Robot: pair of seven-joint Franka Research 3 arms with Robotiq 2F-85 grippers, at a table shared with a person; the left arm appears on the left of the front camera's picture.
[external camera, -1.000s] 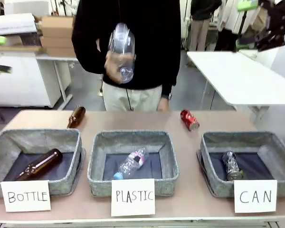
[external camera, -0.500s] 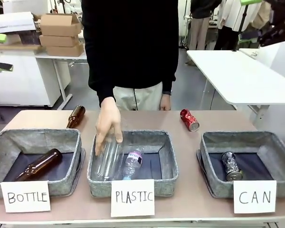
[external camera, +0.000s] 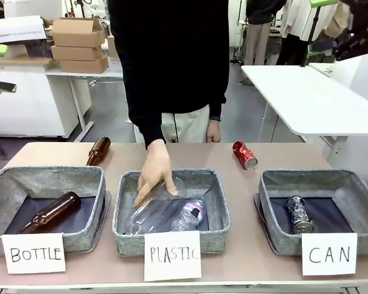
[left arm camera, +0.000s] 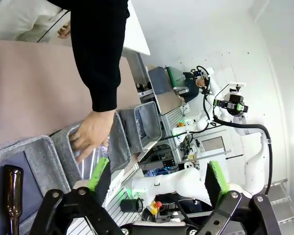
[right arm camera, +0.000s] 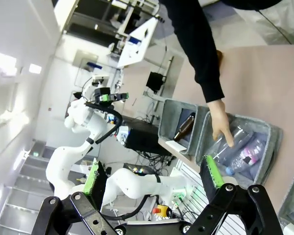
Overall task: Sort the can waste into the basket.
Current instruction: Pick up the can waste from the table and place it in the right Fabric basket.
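Two cans by the basket, both grippers gaping and empty
The dark can (external camera: 299, 214) lies inside the basket (external camera: 356, 184); the red can (external camera: 245, 154) lies on the table just beyond the basket's far left corner. The left gripper (left arm camera: 158, 174) and the right gripper (right arm camera: 153, 175) hang well apart from the basket, with no can between their jaws.

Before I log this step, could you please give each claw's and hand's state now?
Left claw: open, empty.
Right claw: open, empty.
Person's hand: on the clear plastic bottle in the PLASTIC basket.
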